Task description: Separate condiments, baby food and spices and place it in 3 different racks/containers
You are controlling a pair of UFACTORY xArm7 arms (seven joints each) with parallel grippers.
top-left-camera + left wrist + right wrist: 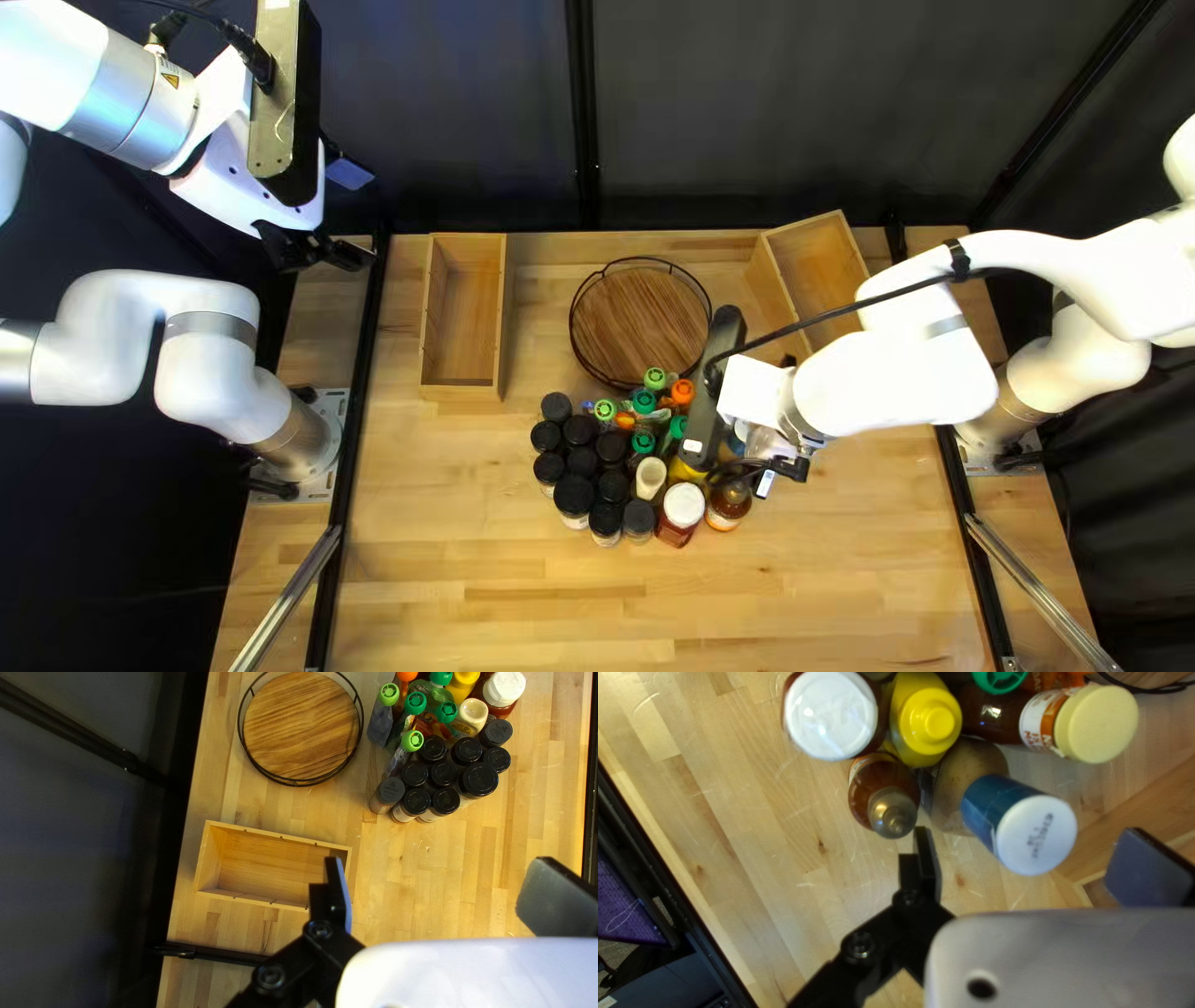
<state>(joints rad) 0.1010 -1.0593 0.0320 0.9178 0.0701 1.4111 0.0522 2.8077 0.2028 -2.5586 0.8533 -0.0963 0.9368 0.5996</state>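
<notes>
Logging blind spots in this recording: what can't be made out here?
- Top left view: some bottles, covered by the right arm.
- Left wrist view: one corner of the wooden box, behind the left gripper.
- Left wrist view: contents of most jars, under black lids.
- Right wrist view: green cap, cut off by the edge.

Ten spice jars (478, 779), two boxes (468, 311) (one tray (640, 326))

- The bench (523, 610) lay brightly lit in the top left view, while the curtain (871, 112) behind it was dim.
- Glare whitened the right arm (890, 380).
- In the right wrist view, small glints marked the white lid (831, 718).
</notes>
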